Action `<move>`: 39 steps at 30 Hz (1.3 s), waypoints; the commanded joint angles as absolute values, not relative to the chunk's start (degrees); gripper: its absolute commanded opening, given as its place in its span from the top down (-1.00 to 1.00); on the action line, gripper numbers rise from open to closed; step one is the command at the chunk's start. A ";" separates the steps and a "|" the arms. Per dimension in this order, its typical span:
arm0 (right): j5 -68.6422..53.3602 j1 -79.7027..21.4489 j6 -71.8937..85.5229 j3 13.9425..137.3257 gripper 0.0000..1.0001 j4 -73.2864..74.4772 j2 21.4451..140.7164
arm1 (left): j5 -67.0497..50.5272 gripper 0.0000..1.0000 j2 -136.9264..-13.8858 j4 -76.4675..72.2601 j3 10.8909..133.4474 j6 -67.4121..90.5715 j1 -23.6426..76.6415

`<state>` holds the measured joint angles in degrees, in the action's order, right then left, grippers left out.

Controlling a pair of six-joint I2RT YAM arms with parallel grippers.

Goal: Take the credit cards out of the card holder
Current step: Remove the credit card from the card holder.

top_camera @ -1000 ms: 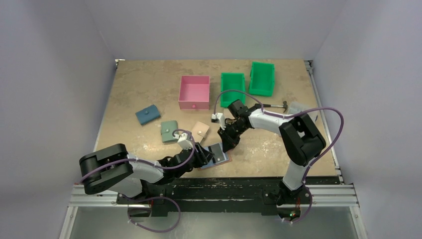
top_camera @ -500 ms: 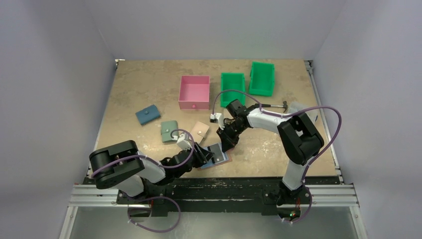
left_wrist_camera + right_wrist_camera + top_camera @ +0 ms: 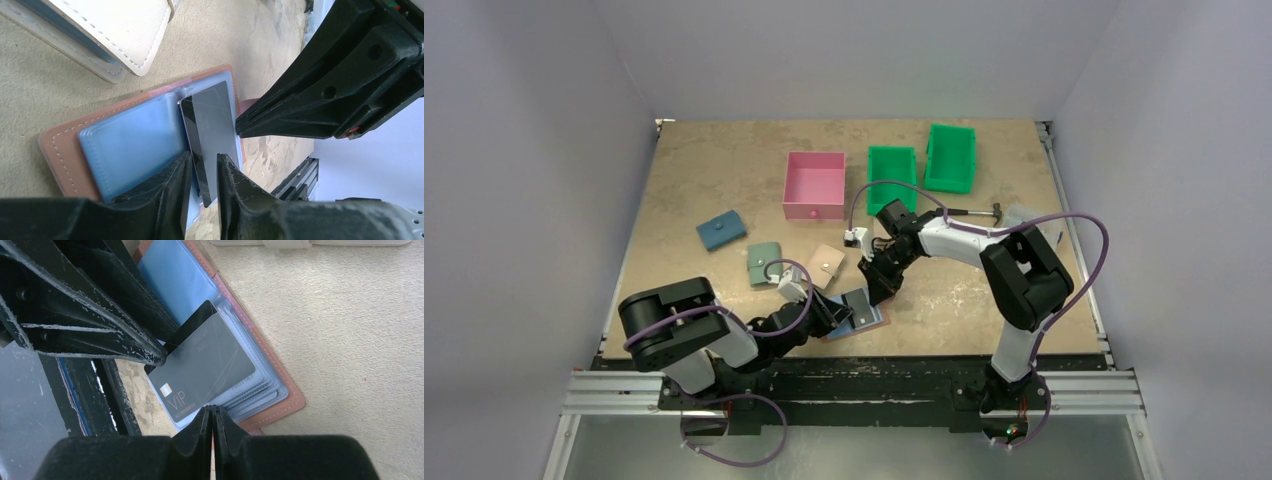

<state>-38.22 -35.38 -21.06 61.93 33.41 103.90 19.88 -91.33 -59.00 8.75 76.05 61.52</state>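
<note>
The reddish-brown card holder (image 3: 876, 319) lies open near the table's front edge, its light blue lining (image 3: 125, 145) facing up. A grey card marked VIP (image 3: 205, 370) and a black card (image 3: 192, 322) under it stick out of the pockets. My left gripper (image 3: 203, 157) is open only a narrow gap, its fingers straddling the cards' outer end (image 3: 212, 125). My right gripper (image 3: 212, 409) is shut, with its tips resting on the pocket side of the holder (image 3: 280, 385). From above, both grippers (image 3: 836, 312) (image 3: 876, 292) meet over the holder.
A beige wallet (image 3: 827, 263) lies just behind the holder, with a sage green one (image 3: 764, 263) and a blue one (image 3: 721, 231) farther left. A pink box (image 3: 814, 185) and two green bins (image 3: 891, 175) (image 3: 950, 157) stand at the back.
My left gripper's jaws have narrowed around the cards and the left arm's rear joints have swung right. The right gripper has closed slightly and stayed on the holder.
</note>
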 commanded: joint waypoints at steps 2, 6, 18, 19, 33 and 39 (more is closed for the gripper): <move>-36.64 -37.79 -22.85 61.59 0.78 33.31 107.17 | 19.36 0.56 -92.19 -61.72 8.44 76.49 61.17; -36.54 -37.79 -22.84 61.61 0.79 33.29 107.16 | 19.18 0.89 -92.20 -61.41 8.68 75.62 61.10; -36.79 -37.79 -22.43 61.87 0.79 32.79 106.35 | 19.68 0.75 -89.44 -58.10 7.51 75.36 61.00; -37.01 -37.79 -22.41 61.87 0.79 32.78 106.01 | 19.75 0.65 -88.71 -57.57 7.33 75.26 61.06; -41.38 -35.27 -22.67 61.87 0.70 32.78 100.96 | 19.73 0.21 -83.84 -50.01 8.35 72.91 61.00; -42.01 -34.47 -22.76 61.87 0.65 32.91 100.27 | 18.24 0.21 -84.43 -49.48 9.82 71.23 61.01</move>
<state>-40.05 -35.09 -21.87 62.04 33.32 103.28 19.38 -84.40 -50.94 8.29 74.28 61.23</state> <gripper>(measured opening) 0.165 0.395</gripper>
